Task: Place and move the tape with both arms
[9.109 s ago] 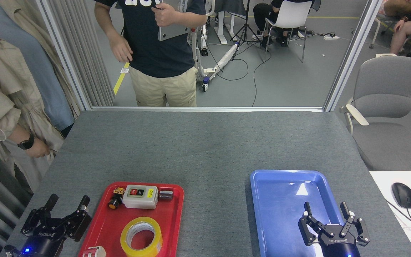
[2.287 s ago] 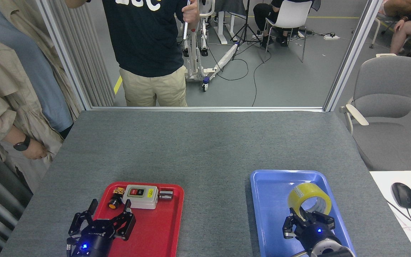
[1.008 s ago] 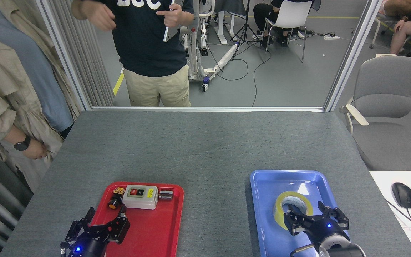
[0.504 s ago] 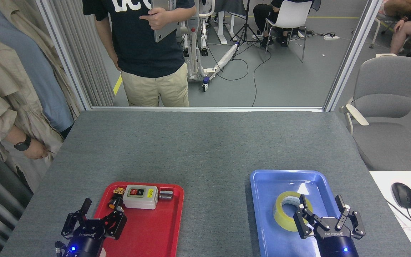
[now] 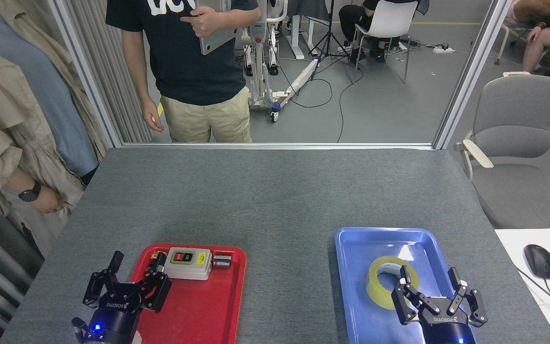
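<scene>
Lab: partitioned test table (image 5: 275,200)

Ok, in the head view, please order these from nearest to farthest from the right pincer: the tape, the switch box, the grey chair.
From the right pincer:
1. The tape, lying in the blue tray just to its left.
2. The switch box, far left in the red tray.
3. The grey chair, beyond the table's right edge.

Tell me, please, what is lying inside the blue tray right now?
Only the tape lies in the blue tray. The right end effector, open, covers the tray's near part, so that area is unseen.
</scene>
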`<state>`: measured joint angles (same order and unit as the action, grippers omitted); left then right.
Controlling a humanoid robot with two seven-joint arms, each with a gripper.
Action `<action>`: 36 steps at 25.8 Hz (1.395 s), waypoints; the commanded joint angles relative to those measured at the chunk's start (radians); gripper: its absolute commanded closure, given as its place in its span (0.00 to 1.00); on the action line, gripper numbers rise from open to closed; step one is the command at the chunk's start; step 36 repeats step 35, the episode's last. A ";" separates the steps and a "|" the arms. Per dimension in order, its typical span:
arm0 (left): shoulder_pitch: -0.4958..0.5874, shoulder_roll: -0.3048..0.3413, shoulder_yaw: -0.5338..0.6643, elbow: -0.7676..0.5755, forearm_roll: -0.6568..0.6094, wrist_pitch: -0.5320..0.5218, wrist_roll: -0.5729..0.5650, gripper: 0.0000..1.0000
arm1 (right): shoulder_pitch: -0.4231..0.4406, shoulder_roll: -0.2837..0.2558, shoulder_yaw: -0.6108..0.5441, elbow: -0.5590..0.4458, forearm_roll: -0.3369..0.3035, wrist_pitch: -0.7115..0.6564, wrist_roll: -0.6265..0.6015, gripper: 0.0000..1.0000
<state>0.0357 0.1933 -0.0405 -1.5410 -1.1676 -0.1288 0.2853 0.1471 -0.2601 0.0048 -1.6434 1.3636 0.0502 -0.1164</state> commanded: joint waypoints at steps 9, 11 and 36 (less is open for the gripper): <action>-0.008 0.008 0.036 0.004 0.029 -0.052 -0.015 0.00 | 0.002 0.005 -0.003 0.002 -0.003 -0.001 0.007 0.01; -0.010 0.009 0.036 0.002 0.029 -0.055 -0.015 0.00 | 0.002 0.009 -0.003 0.002 -0.003 0.000 0.006 0.01; -0.040 -0.002 0.036 -0.008 0.026 -0.143 -0.014 0.00 | 0.002 0.009 -0.003 0.016 -0.003 0.008 0.004 0.01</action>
